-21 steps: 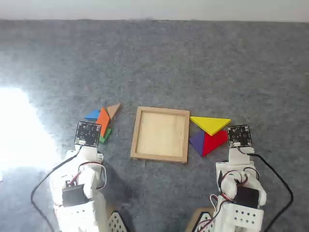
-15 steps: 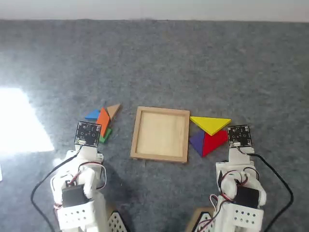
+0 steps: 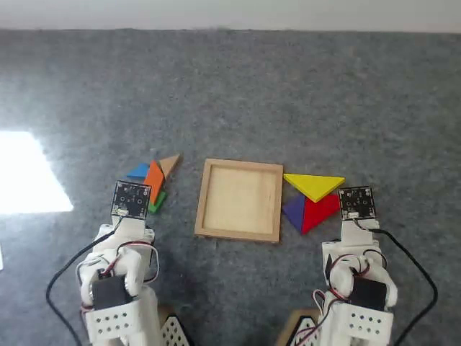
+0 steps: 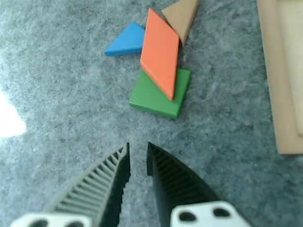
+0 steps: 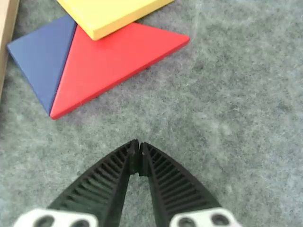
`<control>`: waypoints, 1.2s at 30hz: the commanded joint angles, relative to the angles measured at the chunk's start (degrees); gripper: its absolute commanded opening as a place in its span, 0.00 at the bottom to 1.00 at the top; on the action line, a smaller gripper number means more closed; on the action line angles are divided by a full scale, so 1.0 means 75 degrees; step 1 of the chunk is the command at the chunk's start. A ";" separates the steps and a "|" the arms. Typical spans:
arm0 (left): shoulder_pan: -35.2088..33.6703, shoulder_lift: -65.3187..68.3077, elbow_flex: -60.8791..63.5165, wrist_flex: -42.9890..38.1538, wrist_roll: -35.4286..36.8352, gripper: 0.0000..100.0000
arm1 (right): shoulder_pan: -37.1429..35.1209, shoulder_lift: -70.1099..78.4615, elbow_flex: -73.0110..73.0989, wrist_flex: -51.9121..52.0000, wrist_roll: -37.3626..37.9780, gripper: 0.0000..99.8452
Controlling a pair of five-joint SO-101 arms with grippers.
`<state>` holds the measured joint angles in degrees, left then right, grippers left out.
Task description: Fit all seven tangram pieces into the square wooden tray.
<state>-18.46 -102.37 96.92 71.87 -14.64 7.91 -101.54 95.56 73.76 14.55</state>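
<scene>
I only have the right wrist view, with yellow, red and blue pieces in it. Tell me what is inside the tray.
Observer: Nothing. The wooden tray holds no pieces.
Operator: List the pieces I can't see.
Observer: Four lie on the tray's far side from yours: a blue triangle, an orange parallelogram, a tan triangle and a green square.
Operator: Report the other gripper.
Observer: The left gripper points at the green square, short of it, with its jaws slightly apart and nothing held.
</scene>
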 commanded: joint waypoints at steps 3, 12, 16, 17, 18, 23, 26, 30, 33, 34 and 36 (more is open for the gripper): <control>0.0012 -0.0082 -0.0064 0.0035 -0.0047 0.06 | 0.0041 -0.0111 0.0117 0.0053 0.0059 0.01; 0.0012 -0.0082 -0.0064 0.0035 -0.0047 0.06 | 0.0041 -0.0111 0.0117 0.0053 0.0059 0.01; 0.0012 -0.0082 -0.0064 0.0035 -0.0047 0.06 | 0.0041 -0.0111 0.0117 0.0053 0.0059 0.01; 0.0012 -0.0082 -0.0064 0.0035 -0.0047 0.06 | 0.0041 -0.0111 0.0117 0.0053 0.0059 0.01; 0.0012 -0.0082 -0.0064 0.0035 -0.0047 0.06 | 0.0041 -0.0111 0.0117 0.0053 0.0059 0.01; 0.0012 -0.0082 -0.0064 0.0035 -0.0047 0.06 | 0.0029 -0.0111 0.0117 0.0053 0.0000 0.01; 0.0012 -0.0082 -0.0064 0.0035 -0.0047 0.06 | 0.0041 -0.0111 0.0117 0.0053 0.0035 0.01; 0.0012 -0.0082 -0.0064 0.0035 -0.0047 0.06 | -0.0088 -0.0111 0.0117 -0.0088 0.0023 0.01; 0.0012 -0.0082 -0.0064 0.0035 -0.0047 0.06 | -0.0498 -0.0111 0.0117 -0.0205 0.0012 0.01; 0.0012 -0.0082 -0.0064 0.0035 -0.0047 0.06 | -0.0592 -0.0111 0.0117 -0.0299 0.0047 0.01; 0.0012 -0.0082 -0.0064 0.0035 -0.0047 0.06 | -0.0674 -0.0111 0.0117 -0.0486 0.0059 0.01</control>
<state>-18.46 -102.37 96.92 71.87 -14.64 4.66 -101.54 95.56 73.14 14.55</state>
